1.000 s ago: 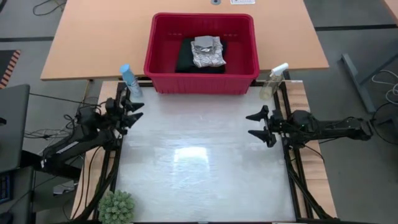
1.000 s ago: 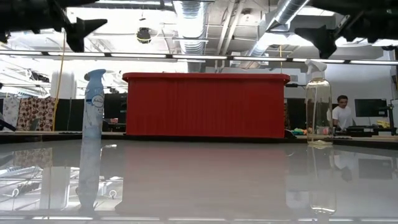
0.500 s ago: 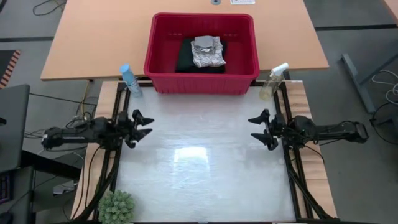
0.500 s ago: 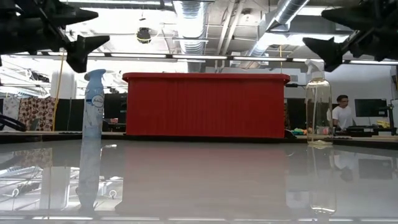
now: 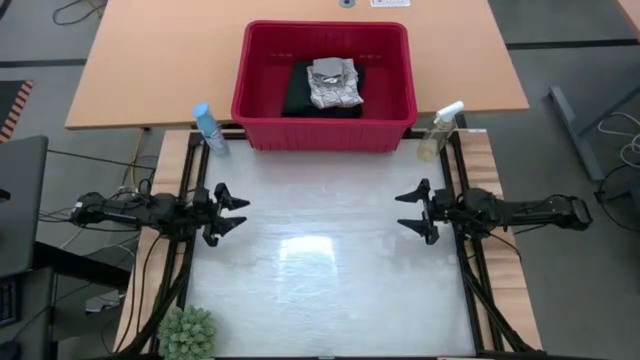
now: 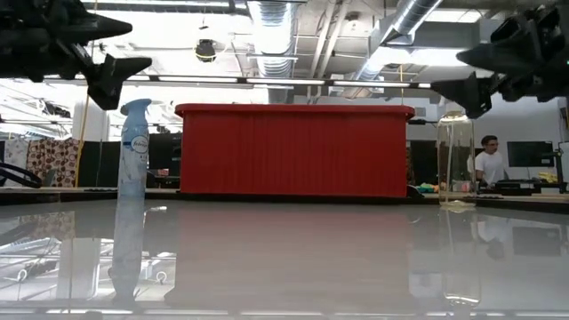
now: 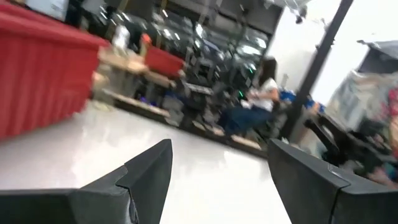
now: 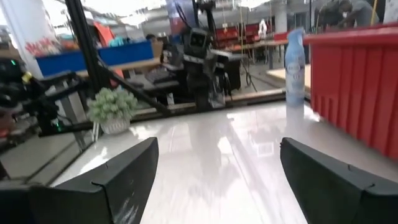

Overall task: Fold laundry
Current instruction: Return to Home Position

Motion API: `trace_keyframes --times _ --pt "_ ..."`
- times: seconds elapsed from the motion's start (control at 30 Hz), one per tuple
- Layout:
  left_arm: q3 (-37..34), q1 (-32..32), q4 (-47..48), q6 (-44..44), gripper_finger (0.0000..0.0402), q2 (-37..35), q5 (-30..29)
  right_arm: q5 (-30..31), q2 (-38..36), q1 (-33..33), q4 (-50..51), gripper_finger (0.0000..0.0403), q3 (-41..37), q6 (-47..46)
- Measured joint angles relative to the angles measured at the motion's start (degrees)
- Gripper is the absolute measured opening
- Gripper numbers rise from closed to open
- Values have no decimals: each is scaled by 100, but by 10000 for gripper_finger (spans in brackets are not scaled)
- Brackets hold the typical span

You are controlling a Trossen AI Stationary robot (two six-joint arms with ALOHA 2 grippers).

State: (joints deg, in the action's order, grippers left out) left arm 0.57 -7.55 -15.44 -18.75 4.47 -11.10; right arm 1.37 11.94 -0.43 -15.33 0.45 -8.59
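Observation:
The laundry lies in the red basket [image 5: 325, 130] at the table's far edge. It is a folded dark garment [image 5: 300, 95] on the basket's floor with a crumpled white-grey cloth [image 5: 334, 83] on top of it. My left gripper [image 5: 245, 212] hovers open over the table's left edge and points toward the right. My right gripper [image 5: 398, 210] hovers open over the right edge and faces it. Both wrist views show open fingers with nothing between them, the left gripper [image 7: 219, 149] and the right gripper [image 8: 219, 146]. Both are well short of the basket.
A blue spray bottle [image 5: 208, 128] stands at the basket's left corner and a clear spray bottle [image 5: 440, 130] at its right corner. A small green plant [image 5: 188, 332] sits at the near left corner. The glossy white tabletop [image 5: 320, 270] stretches between the grippers. A seated person [image 6: 488, 162] shows in the room behind.
My left gripper has swung away from the blue spray bottle toward the table's near edge. It has sunk lower and turned, so it now points toward the right. My right gripper has sunk a little above the right edge. Both have stayed open.

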Motion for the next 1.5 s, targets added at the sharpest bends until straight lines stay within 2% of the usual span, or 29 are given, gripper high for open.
trace_keyframes --times 0.17,0.33,0.53,1.5 --pt "-4 0 548 -192 249 0 482 7 0 0 444 359 -2 1" --pt "-4 0 1336 -193 249 5 483 9 0 0 901 359 -5 1" --pt "29 2 1427 -196 249 76 521 9 4 0 1367 359 -7 1" --pt "49 2 1473 -135 249 79 469 4 4 -2 1440 359 -14 0"
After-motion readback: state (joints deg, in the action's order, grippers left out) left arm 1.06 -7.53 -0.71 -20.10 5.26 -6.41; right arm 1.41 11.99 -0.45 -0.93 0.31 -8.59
